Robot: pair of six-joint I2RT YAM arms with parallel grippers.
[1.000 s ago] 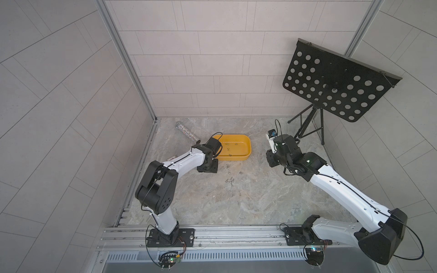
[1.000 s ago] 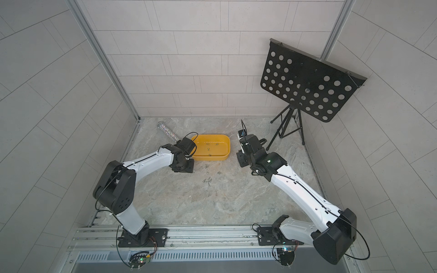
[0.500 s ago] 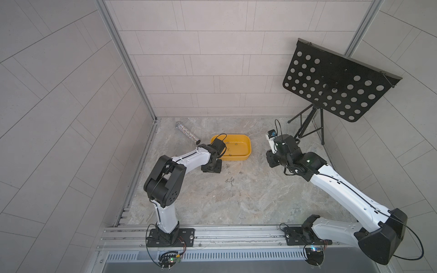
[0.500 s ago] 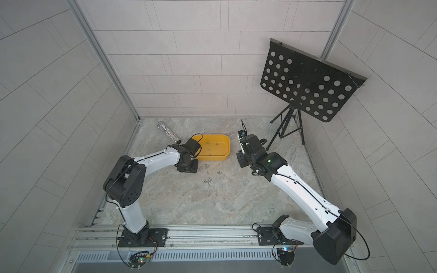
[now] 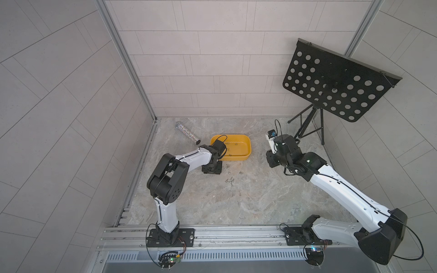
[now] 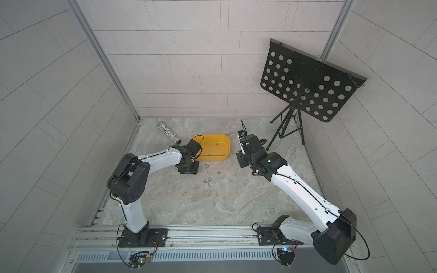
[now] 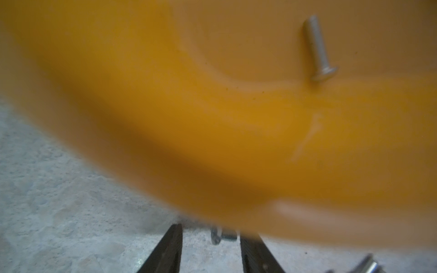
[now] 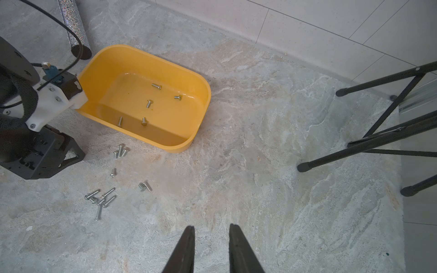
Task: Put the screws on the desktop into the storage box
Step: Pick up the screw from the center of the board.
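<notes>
The yellow storage box (image 5: 236, 158) (image 6: 212, 157) stands at the back middle of the marble desktop (image 5: 236, 208), and several screws (image 8: 149, 103) lie inside it. Loose screws (image 5: 229, 180) (image 6: 207, 180) (image 8: 100, 199) are scattered on the desktop in front of it. My left gripper (image 5: 211, 169) (image 6: 188, 169) is down at the box's front left corner. In the left wrist view its jaws (image 7: 211, 230) stand apart around one screw (image 7: 218, 236) lying against the box wall (image 7: 212, 141), without touching it. Right of the box, my right gripper (image 8: 212, 227) (image 5: 272, 160) hangs open and empty over bare desktop.
A glittery silver tube (image 5: 188, 133) (image 8: 73, 26) lies behind the box's left end. A black perforated music stand (image 5: 335, 87) rises at the back right, its tripod legs (image 8: 378, 141) spreading onto the desktop near my right arm. Walls close in on three sides.
My left arm's elbow has swung in toward the middle, and its gripper has settled slightly lower by the box, jaws narrowing. The right arm has not moved.
</notes>
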